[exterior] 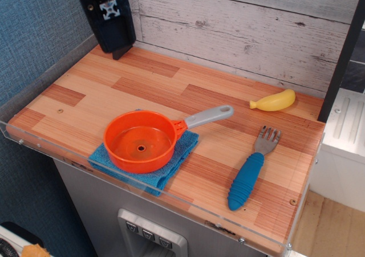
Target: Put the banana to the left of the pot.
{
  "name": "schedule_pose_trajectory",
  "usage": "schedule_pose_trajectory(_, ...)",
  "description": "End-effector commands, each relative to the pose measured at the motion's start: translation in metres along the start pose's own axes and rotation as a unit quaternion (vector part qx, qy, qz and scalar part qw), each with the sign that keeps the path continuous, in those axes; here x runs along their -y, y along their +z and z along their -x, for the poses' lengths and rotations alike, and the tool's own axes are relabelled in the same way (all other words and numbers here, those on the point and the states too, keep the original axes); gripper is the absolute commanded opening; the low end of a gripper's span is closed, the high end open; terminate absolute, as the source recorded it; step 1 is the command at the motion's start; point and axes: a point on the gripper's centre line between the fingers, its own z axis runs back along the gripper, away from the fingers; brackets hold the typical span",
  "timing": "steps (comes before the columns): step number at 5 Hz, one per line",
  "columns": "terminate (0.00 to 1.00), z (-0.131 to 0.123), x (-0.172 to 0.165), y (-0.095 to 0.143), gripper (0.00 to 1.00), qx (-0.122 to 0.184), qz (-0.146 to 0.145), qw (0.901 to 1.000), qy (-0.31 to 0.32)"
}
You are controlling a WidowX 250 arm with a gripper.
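**Waiting at the back corner, banana untouched on the far right**

Hanging high over the rear left corner of the counter (85,80), black gripper (117,52) parked well away from everything else. Only one dark tip visible at the bottom; spread or pressed together, cannot tell from this angle. Nothing visible in its grasp. Upper part of the arm cut off by the top edge.

Lying near the back wall on the right side, yellow toy banana (275,101), pointed tip aimed left, well apart from the orange pot (141,141). Sitting on a blue cloth (171,160) near the front edge, grey handle angled up and right toward the banana. Probably there to stop sliding, that cloth, though mostly covered by the pot.

Resting between pot and right edge, blue-handled fork (251,171), tines pointing back, not part of the job.

Looking to the left of the pot: bare wood, seemingly plenty of room for the banana. Long reach across the counter needed first.
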Motion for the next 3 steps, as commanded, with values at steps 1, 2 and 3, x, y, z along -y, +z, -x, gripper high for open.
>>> schedule_pose_trajectory(1, 0.00, 0.000, 0.000, 0.000, 1.00, 0.000, 0.000, 1.0000, 0.000)
schedule_pose_trajectory(2, 0.00, -0.024, -0.013, -0.019, 1.00, -0.005, 0.014, 0.9996, 0.023)
schedule_pose_trajectory(3, 0.00, -0.054, -0.023, -0.033, 1.00, 0.007, -0.008, 0.9991, 0.040)
